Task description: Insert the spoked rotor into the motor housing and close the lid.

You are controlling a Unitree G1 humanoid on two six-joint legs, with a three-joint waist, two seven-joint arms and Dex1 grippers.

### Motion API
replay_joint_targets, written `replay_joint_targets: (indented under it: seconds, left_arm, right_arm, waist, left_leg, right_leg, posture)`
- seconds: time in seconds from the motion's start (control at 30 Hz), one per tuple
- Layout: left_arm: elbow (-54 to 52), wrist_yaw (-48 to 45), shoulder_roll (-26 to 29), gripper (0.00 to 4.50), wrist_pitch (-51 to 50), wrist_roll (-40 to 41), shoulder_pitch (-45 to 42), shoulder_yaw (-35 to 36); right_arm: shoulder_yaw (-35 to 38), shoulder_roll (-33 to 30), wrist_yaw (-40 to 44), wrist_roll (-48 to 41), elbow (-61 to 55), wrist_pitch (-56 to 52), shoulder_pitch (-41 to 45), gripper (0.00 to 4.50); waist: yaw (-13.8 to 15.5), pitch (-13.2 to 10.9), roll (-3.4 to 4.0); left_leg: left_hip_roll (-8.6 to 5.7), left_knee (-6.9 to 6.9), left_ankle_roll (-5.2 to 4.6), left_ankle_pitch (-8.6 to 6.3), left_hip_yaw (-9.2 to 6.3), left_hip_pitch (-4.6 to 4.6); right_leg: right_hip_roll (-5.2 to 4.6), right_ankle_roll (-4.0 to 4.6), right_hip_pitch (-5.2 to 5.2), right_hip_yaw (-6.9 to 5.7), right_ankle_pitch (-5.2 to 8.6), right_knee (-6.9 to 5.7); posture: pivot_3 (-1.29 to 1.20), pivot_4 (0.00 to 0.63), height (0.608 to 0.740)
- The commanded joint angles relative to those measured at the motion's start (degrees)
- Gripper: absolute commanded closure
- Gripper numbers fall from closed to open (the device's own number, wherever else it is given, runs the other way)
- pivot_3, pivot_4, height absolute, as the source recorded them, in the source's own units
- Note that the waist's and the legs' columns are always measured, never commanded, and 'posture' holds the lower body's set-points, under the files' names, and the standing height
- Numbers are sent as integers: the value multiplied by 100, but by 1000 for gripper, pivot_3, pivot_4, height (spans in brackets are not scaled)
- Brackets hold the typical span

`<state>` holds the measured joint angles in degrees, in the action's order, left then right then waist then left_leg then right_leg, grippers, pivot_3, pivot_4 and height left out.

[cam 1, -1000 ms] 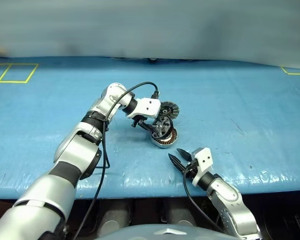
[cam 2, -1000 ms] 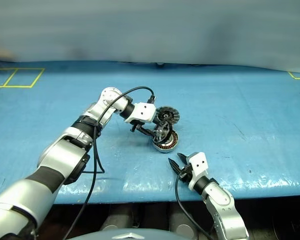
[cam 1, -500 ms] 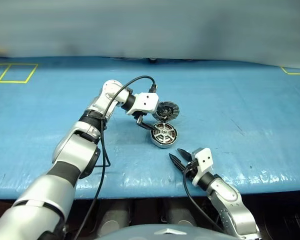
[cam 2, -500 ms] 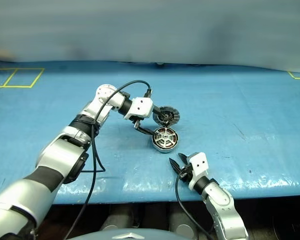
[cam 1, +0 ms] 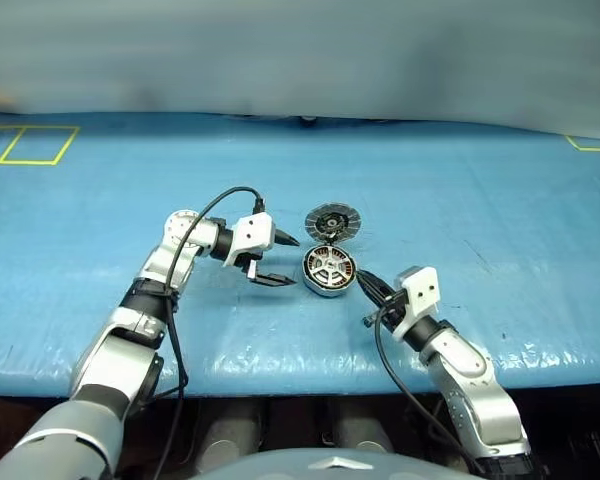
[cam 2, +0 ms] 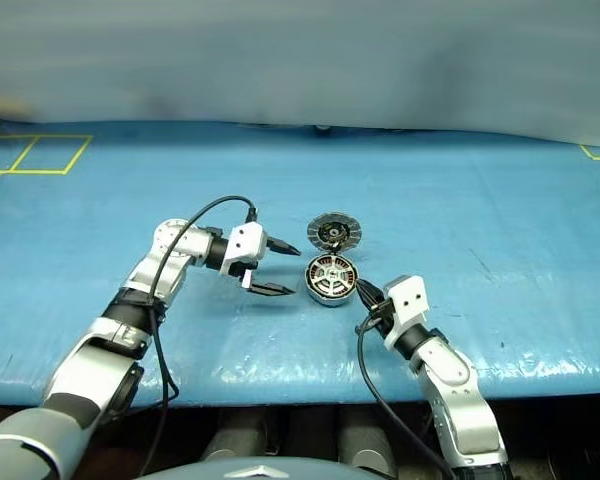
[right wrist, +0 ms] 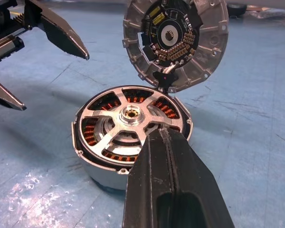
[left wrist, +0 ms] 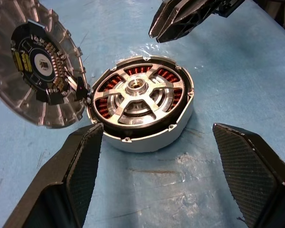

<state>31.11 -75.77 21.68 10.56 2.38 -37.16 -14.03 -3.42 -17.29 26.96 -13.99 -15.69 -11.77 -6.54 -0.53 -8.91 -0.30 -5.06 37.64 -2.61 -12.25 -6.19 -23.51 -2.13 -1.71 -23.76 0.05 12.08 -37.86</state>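
On the blue table (cam 1: 500,200), here is what you have:
Spoked rotor (left wrist: 138,97): seated flat inside the motor housing (cam 1: 328,271), copper windings showing between its spokes.
Lid (cam 1: 334,222): swung open, tilted up at the housing's far edge, dark inner face toward you.
Left gripper (cam 1: 276,260): your jaws gape wide, empty, just left of the housing.
Right gripper (cam 1: 370,290): your fingers are pressed together, tips at the housing's right rim.

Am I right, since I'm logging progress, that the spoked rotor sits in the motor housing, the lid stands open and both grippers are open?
Not quite: the right gripper is shut, as the right wrist view shows. The rest holds: the spoked rotor sits in the motor housing, the lid stands open, and the left gripper is open.
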Motion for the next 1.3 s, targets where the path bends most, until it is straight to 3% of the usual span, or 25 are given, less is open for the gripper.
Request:
replay_joint_targets:
  seconds: [0.03, 0.2, 0.43, 0.67, 1.07, 1.3]
  left_arm:
    - [-365, 290, -38, 564, -16, 152, 227, 122]
    - [-669, 618, -62, 564, -47, 215, 777, 130]
    - [-946, 895, -60, 564, -206, 287, 1103, 140]
    - [-887, 1062, -56, 564, -215, 302, 1199, 99]
    - [-805, 1204, -98, 564, -166, 296, 1257, 101]
    - [-785, 1246, -105, 564, -175, 332, 1341, 111]
  right_arm:
    - [-115, -1, 58, 65, 145, -151, 430, 4477]
    - [-248, 39, -93, 351, 848, -403, 1264, 4477]
    - [-480, 101, -22, 547, 1212, -631, 1679, 4477]
    - [-706, 133, 96, 553, 766, -910, 1596, 4477]
    - [-1231, -234, -184, 1526, 1421, -1862, 1702, 4477]
    - [-858, -4, -45, 1070, 683, -1263, 1487, 4477]
  waist:
    - [-5, 0, 0]
    - [-8, 1, 1]
    - [2, 2, 2]
    - [-16, 3, 4]
    - [-9, 42, 6]
    - [0, 64, -1]
  left_leg:
    - [0, -1, 1, 1, 0, 1]
    - [1, -10, 8, 5, 1, 4]
    - [1, -23, 10, 6, 1, 2]
    - [1, -30, 14, 8, 1, 7]
    - [5, -49, 21, 9, 2, 86]
    - [6, -54, 21, 9, 1, 83]
  right_leg:
    - [0, 2, 1, -1, -1, -1]
    - [1, 13, -2, -1, -3, -1]
    - [0, 20, -8, 0, -3, 1]
    - [0, 22, -9, -2, -2, 0]
    - [-1, 31, 34, -1, 40, 3]
    - [-3, 10, 32, -4, 28, 6]
  posture:
    - [0, 150, 740]
    - [0, 150, 740]
    - [0, 150, 740]
    - [0, 150, 740]
    - [0, 150, 740]
    - [0, 150, 740]
